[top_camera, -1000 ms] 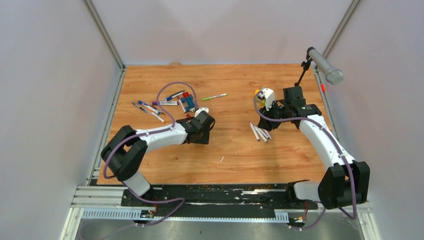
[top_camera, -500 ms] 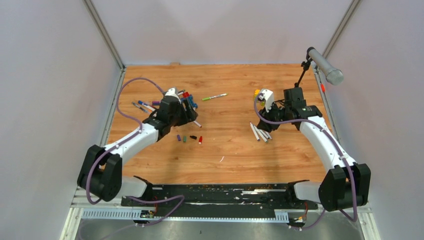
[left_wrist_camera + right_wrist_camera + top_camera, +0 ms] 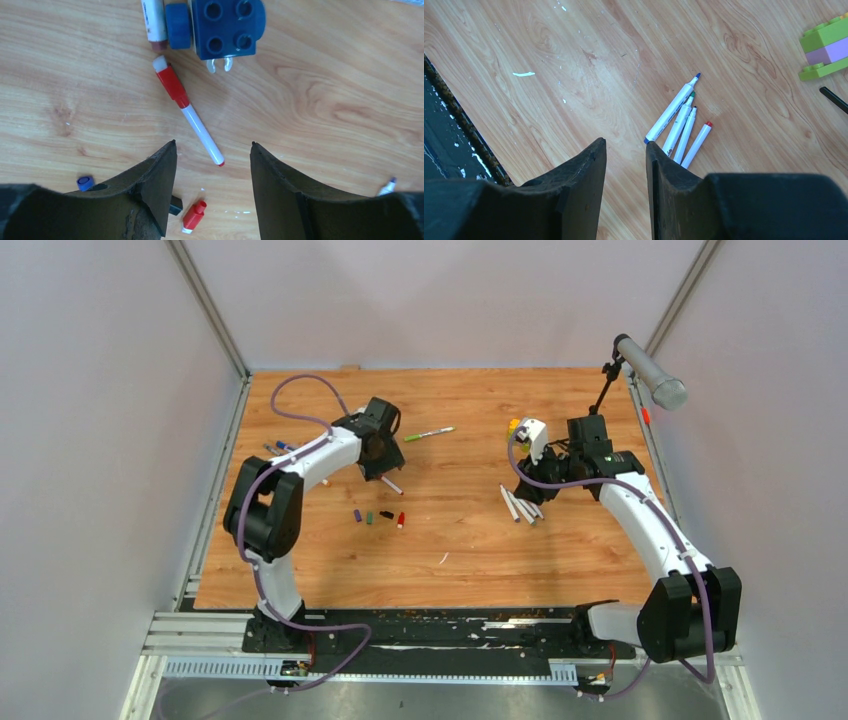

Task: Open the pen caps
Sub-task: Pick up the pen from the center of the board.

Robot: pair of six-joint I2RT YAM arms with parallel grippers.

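Pen caps [image 3: 369,518] are lying loose in a short row on the wooden table [image 3: 470,560], left of its middle: stubby plastic cylinders, purple, green, black and red in the top view. My left tool [image 3: 212,145] is hovering just beyond them, its dark, rough-faced fingers [image 3: 150,190] spread wide and gripping nothing. Below the gap a slim pen [image 3: 188,107] is lying slanted, with a smooth white barrel, a red sleeve toward its far end and a small red tip at the near end. A red cap [image 3: 194,215] is resting just beside that tip, and a blue cap [image 3: 85,181] is peeking out by my left finger. A glossy blue toy brick [image 3: 227,27] with round holes is sitting just past the pen's far end. My right tool [image 3: 624,142] is hanging with only a narrow slit between its fingers and nothing in it. Four white pens [image 3: 679,122] are lying side by side just beyond it, small coloured tips showing. A green-and-pink block stack [image 3: 826,47] is sitting further off. Bare grained wood is stretching between the two groups and down to the near edge, where a black strip [image 3: 444,130] is bordering the table.
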